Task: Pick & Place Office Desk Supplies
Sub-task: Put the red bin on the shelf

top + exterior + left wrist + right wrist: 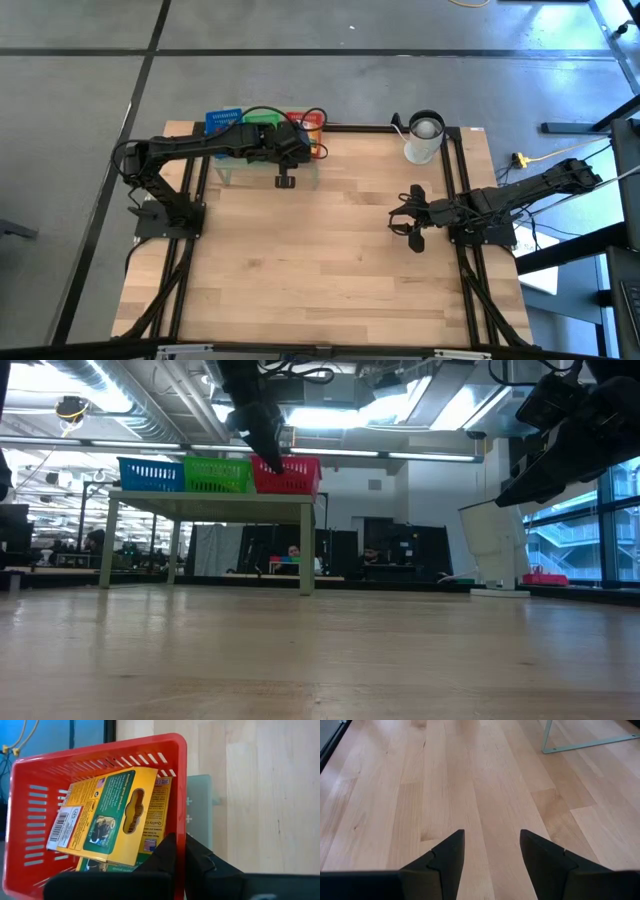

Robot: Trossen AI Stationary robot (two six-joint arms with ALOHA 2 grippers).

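Observation:
The red basket (30, 820) stands with a blue basket (224, 120) and a green basket (262, 120) on the pale green stand (262, 175) at the table's far edge. In it lie two yellow-green card boxes (115, 815), one on top of the other. My left gripper (181, 851) is shut at the red basket's side wall. My right gripper (491, 845) hovers open over bare wood near the table's right edge (408, 222). Rubber bands and clips are not visible. My left gripper comes from above onto the rim of the red basket's side wall (181, 827). One finger (165, 855) is on the inner side and one (200, 862) on the outer. The fingers themselves hide the place of contact. The basket sits upright on the stand.
A large white device (423, 140) stands at the far right of the table, beyond my right gripper. The stand's pale frame (580, 740) shows ahead of the right gripper. The wooden tabletop (320, 260) in the middle and near side carries nothing. Black rails run along both table sides.

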